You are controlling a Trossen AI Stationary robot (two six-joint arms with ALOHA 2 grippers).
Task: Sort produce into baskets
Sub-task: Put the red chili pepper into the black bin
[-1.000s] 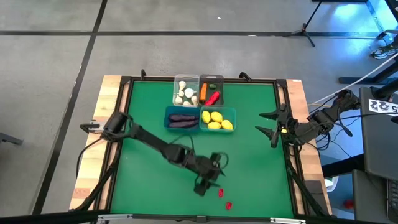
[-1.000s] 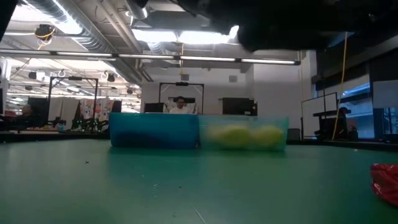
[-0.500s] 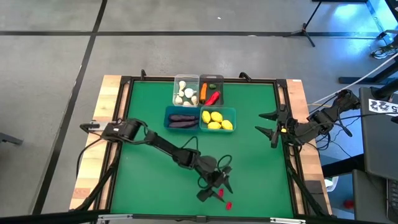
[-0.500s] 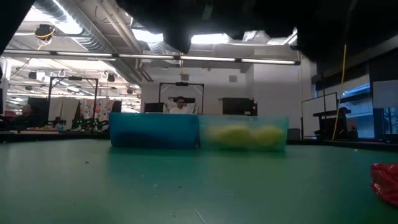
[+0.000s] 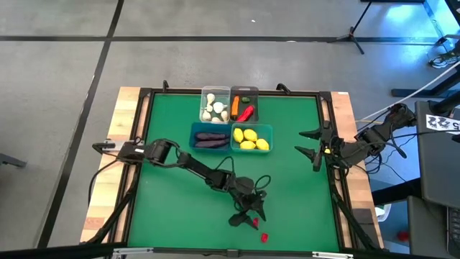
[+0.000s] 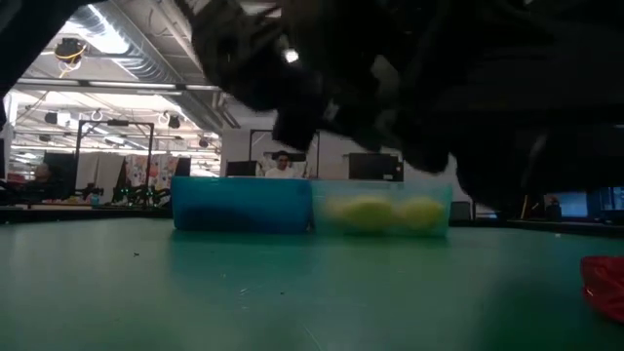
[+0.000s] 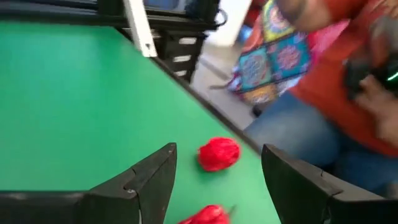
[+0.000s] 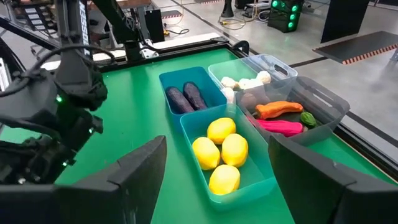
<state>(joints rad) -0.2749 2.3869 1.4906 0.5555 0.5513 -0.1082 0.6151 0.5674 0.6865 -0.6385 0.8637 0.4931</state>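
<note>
Desk (image 5: 180, 208): green top in a black frame; it carries the bins and the loose produce.
Left arm (image 5: 194, 167): reaches from 9 o'clock toward 6 o'clock of the desk.
Right arm (image 5: 366, 142): waits at 3 o'clock, at the desk's edge.
Left claw (image 5: 246, 217): fingers apart, holding nothing, low over a red chili pepper near 6 o'clock; the left wrist view shows a red pepper in view between the fingers.
Right claw (image 5: 310, 144): fingers spread wide, empty, pointing toward the bins.
Baskets: four in a cluster near 12 o'clock.
Teal bin, left (image 5: 209, 137): holds two dark purple eggplants (image 8: 186, 98).
Teal bin, right (image 5: 251, 138): holds yellow lemons (image 5: 249, 139), touching each other.
Clear bin (image 5: 214, 105): holds white garlic bulbs (image 5: 214, 106).
Dark grey bin (image 5: 244, 106): holds an orange carrot (image 8: 282, 109), a red pepper (image 5: 246, 113) and a small green piece (image 8: 307, 117).
Chili under claw (image 5: 254, 222): on the desk, just beside the fingers.
Second loose chili (image 5: 264, 237): near the first, closer to the 6 o'clock edge.
Person (image 7: 348, 81): in an orange top, beyond the desk's edge in the left wrist view.
</note>
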